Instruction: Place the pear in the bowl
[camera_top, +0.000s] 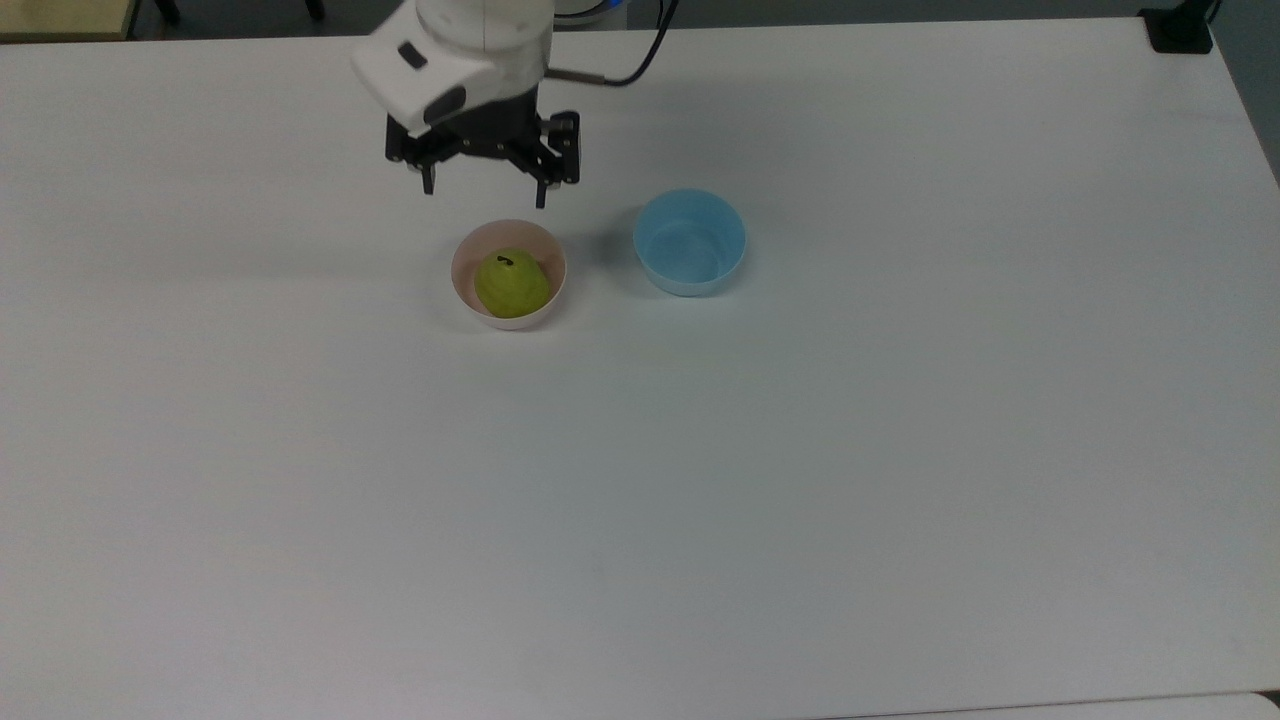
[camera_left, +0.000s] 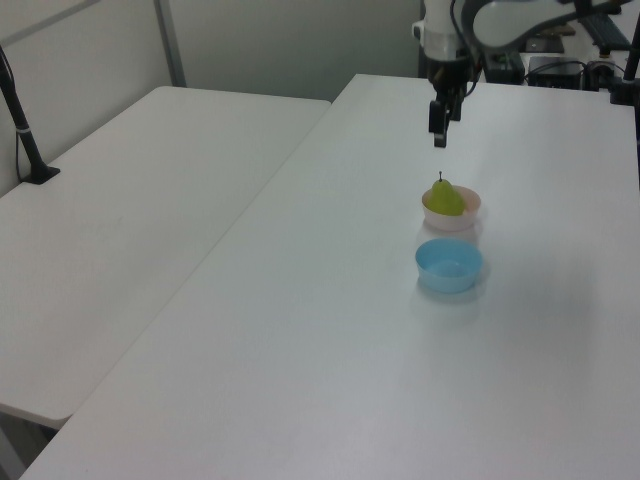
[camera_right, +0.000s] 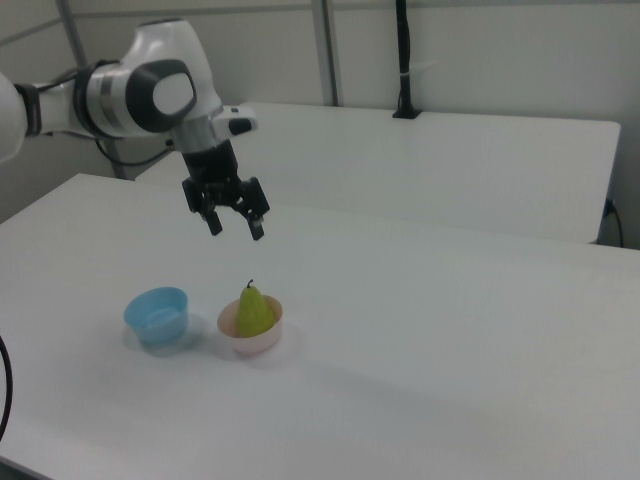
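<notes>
Pear sits upright inside the pale pink bowl, its dark stem pointing up and its yellow-green body rising above the rim in the right view. No part of it touches the white tabletop. Just beside the pink bowl, on the top view's right and apart from it, a light blue bowl stands with nothing in it.

Above the pink bowl, well clear of the fruit, hangs the Panda arm's gripper — jaws spread open, holding nothing, pointed down toward the tabletop. The white wrist housing carries a black cable that loops off toward the top view's upper edge. A second white table lies to the left in the left view and behind in the right view, with a dark clamped post on it.

Judged from how things lie, the placing looks done. What could still go wrong is slight: the pear stands tall in a shallow, light bowl, so a low sweep of the open jaws across the rim could tip the fruit out or shove the bowl toward its blue neighbour. A straight rise away from the bowl would avoid that.

No brand, label or readable writing appears on the bowls, the pear or the arm.
</notes>
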